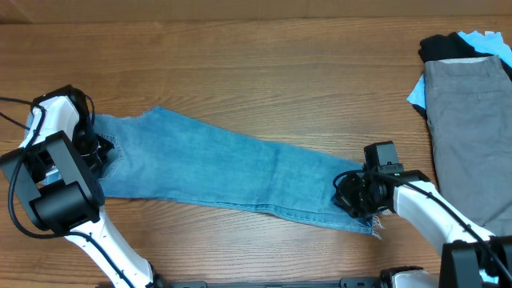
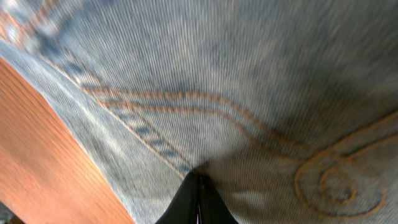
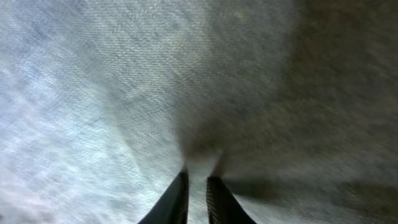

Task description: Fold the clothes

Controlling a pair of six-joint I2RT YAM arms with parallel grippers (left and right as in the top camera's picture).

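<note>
— Light-blue denim across the centre of the overhead view: what is it, and how does it lie?
— A pair of light-blue denim jeans (image 1: 240, 172), slightly faded, laid flat on the brown wood-grain table (image 1: 240, 48). It runs on a slant from the left side down to lower right, where a frayed hem (image 1: 376, 230) ends it.

— What holds the left end?
— The left gripper (image 1: 102, 152) sits on the pocket end. In the left wrist view its black fingers (image 2: 196, 193) are pressed together on the jeans, beside a back pocket seam with curved orange stitching (image 2: 249, 118). The denim's edge and bare wood show at lower left.

— And the right end?
— The right gripper (image 1: 352, 194) rests on the leg near the hem. In the right wrist view its fingertips (image 3: 180, 186) stand a narrow gap apart, with a small pucker of denim at the tips. Whether that pucker is gripped cannot be told.

— What lies at the far right?
— A folded grey fabric garment (image 1: 464, 136), well apart from the jeans, lies over a light-blue cloth (image 1: 416, 94), with a black garment (image 1: 444, 46) above it.
</note>
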